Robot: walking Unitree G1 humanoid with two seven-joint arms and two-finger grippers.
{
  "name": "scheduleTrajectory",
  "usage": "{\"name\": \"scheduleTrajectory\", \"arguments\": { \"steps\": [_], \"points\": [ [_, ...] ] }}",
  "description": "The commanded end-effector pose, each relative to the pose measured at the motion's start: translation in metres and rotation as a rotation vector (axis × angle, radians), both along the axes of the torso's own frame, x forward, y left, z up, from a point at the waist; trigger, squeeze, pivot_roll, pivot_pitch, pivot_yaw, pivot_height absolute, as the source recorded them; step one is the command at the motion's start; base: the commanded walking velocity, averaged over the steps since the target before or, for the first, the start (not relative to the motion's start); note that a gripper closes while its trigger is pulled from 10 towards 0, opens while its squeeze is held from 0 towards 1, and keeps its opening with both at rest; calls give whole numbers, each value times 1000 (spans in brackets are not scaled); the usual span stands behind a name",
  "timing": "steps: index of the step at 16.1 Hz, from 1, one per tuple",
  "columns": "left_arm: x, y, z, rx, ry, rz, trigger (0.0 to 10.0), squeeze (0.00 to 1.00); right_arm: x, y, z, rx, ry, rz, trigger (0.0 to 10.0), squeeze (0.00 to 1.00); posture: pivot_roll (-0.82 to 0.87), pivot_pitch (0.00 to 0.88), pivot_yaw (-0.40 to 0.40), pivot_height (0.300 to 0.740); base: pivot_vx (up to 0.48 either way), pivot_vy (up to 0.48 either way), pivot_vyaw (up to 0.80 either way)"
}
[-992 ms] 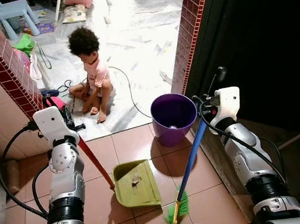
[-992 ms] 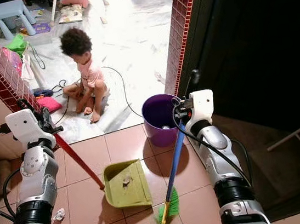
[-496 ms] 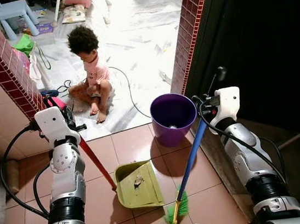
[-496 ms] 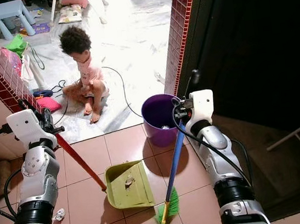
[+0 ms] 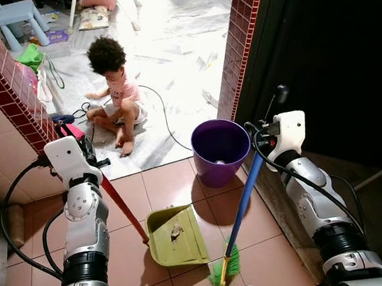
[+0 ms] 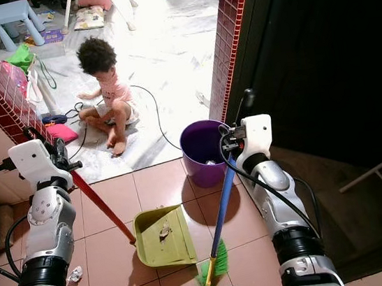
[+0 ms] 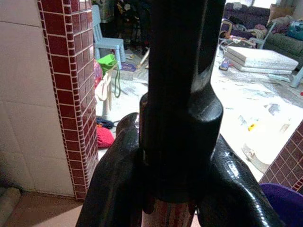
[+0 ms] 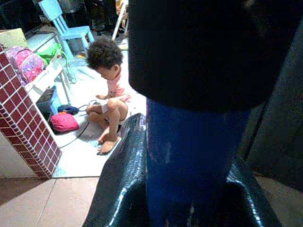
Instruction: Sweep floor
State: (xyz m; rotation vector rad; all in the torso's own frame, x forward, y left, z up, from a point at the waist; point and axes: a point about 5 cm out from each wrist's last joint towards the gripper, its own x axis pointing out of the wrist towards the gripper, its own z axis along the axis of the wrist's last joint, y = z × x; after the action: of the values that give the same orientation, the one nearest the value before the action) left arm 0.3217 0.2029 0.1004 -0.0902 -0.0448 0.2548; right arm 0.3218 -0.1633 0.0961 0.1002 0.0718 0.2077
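Broom (image 5: 241,210) looked light and stiff; your right gripper (image 5: 269,135) had jaws clamped high on it, while your left gripper (image 5: 89,158) gripped the dustpan (image 5: 176,235) handle.

- Both silver arms are raised in front of the body, forearms angled upward and wrists topped by white housings.
- The left claw (image 7: 175,198) is closed around a red handle (image 5: 123,207), its black fingers (image 7: 113,189) pressed to either side.
- The right claw (image 8: 189,208) is clamped on a blue handle (image 5: 246,196), held at wrist height.
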Motion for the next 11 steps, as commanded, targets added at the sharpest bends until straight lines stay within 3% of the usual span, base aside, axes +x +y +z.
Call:
{"name": "scheduleTrajectory", "arguments": {
  "steps": [1, 11],
  "points": [
    [1, 2, 11, 1, -47, 13, 10000, 0, 3, -1, 10, -7, -51, -9, 10000, 0, -97, 0, 0, 740, 0, 0, 0],
    [1, 2, 11, 1, -47, 13, 10000, 0, 3, -1, 10, -7, -51, -9, 10000, 0, -97, 0, 0, 740, 0, 0, 0]
  ]
}}
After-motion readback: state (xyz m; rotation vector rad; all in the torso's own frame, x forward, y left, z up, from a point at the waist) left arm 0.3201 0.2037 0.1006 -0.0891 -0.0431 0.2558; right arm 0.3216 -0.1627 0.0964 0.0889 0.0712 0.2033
